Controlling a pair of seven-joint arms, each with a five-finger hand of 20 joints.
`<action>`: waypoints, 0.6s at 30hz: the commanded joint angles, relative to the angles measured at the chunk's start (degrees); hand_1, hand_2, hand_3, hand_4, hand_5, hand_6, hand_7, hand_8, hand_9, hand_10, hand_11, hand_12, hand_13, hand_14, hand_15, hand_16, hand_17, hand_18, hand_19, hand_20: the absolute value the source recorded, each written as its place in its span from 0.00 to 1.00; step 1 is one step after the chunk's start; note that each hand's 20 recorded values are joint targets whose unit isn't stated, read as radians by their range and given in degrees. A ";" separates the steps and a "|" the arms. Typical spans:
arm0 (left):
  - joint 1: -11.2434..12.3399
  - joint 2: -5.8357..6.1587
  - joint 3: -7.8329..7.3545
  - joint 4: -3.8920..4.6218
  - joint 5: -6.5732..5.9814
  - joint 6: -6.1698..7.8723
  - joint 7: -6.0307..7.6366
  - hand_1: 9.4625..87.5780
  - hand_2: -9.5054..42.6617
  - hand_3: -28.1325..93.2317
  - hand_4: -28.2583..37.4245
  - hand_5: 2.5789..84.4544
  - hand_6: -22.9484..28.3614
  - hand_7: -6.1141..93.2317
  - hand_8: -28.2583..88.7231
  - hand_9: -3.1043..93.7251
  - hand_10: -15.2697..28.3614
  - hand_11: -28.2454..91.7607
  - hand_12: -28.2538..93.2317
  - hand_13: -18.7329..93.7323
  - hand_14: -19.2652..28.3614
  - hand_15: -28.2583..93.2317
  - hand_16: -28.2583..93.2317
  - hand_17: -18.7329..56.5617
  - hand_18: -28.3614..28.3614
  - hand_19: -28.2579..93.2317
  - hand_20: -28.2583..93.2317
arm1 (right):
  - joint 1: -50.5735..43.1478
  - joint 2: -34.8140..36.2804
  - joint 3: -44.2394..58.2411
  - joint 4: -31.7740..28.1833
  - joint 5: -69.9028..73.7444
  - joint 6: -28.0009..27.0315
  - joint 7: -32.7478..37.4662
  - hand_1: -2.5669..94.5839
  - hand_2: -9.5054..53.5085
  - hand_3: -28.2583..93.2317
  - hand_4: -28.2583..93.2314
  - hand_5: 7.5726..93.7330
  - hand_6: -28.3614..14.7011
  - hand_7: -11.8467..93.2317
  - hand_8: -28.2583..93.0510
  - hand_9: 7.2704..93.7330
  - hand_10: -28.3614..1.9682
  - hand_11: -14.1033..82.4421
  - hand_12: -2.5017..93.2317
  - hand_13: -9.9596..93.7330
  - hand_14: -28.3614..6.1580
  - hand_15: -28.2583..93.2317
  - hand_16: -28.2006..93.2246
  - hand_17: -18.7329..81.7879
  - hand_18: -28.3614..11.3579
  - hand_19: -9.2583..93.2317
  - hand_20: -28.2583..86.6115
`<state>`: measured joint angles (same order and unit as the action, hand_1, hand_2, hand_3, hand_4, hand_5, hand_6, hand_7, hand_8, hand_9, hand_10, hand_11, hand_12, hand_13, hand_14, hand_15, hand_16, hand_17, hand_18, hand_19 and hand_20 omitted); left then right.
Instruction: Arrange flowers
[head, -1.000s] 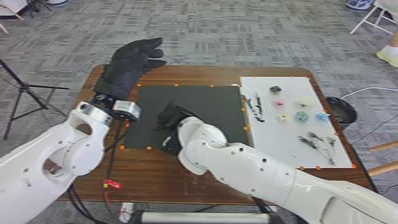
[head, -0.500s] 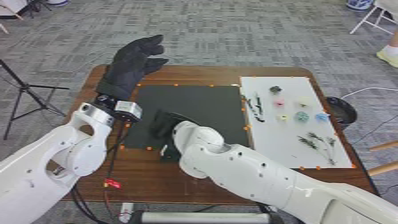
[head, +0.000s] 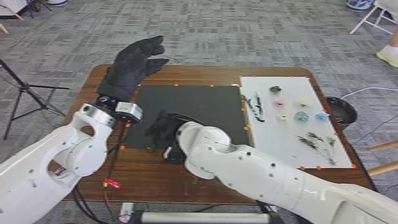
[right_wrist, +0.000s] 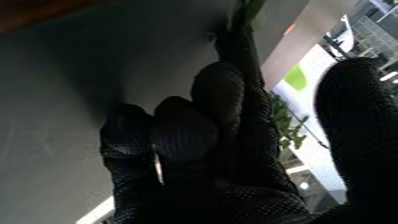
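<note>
My right hand (head: 163, 129) is over the left part of the black mat (head: 209, 100) in the head view. In the right wrist view, the same hand (right_wrist: 187, 135) is open, its thumb apart from the fingers; a green thing (right_wrist: 255, 9) shows by the longest fingertip, and whether they touch is unclear. Leafy green (right_wrist: 289, 125) appears between fingers and thumb, farther off. My left hand (head: 129, 67) stands raised and open beyond the mat's left corner. On the white board lie a dark flower (head: 275, 89), a pink one (head: 279, 102), a teal one (head: 302, 116), a blue one (head: 322, 117) and green sprigs (head: 308, 142).
Long dark things (head: 258, 107) lie along the left side of the white board (head: 275, 145). A black round container (head: 341, 111) is beyond the table's right edge. Cables with a red piece (head: 112, 183) cross the near left part of the brown table (head: 169, 182).
My right hand has shifted slightly left and nearer to the front edge over the black mat. The left hand's thumb has spread a little from its fingers.
</note>
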<state>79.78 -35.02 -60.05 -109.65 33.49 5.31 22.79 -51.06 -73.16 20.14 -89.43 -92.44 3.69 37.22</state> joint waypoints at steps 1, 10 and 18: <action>5.05 -0.26 -3.93 -1.53 -0.32 0.37 0.50 0.27 0.04 0.81 0.06 0.29 0.55 0.35 0.11 0.20 0.73 0.56 0.31 0.25 0.91 0.65 0.15 0.05 0.87 0.47 0.39 | -0.71 5.32 1.11 -4.54 -8.98 -4.65 -4.15 0.30 0.11 0.89 0.04 0.57 0.59 0.45 0.14 0.64 0.47 0.75 0.52 0.72 0.52 0.90 0.56 0.51 0.18 0.99 0.68; 10.10 -0.14 -8.23 -2.92 -0.19 0.80 0.24 0.26 0.05 0.79 0.08 0.28 0.52 0.29 0.15 0.20 0.65 0.45 0.36 0.27 0.78 0.46 0.25 0.10 0.83 0.53 0.34 | -3.36 15.22 7.84 -11.87 -5.67 -18.05 -20.36 0.42 0.15 0.96 0.08 0.55 0.62 0.41 0.20 0.64 0.51 0.64 0.69 0.70 0.50 0.90 0.55 0.50 0.17 0.99 0.67; 11.62 -0.52 -9.75 -3.28 0.11 0.79 -0.01 0.26 0.04 0.77 0.08 0.28 0.51 0.25 0.16 0.20 0.61 0.41 0.38 0.30 0.73 0.43 0.26 0.15 0.81 0.55 0.32 | -5.80 18.46 13.13 -11.95 7.07 -33.56 -31.67 0.41 0.22 1.00 0.12 0.49 0.63 0.34 0.14 0.66 0.53 0.64 0.71 0.71 0.47 0.89 0.59 0.50 0.15 0.99 0.68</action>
<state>90.31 -35.05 -68.93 -112.22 33.45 5.59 22.91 -56.08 -58.14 32.19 -101.08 -93.36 -24.11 8.14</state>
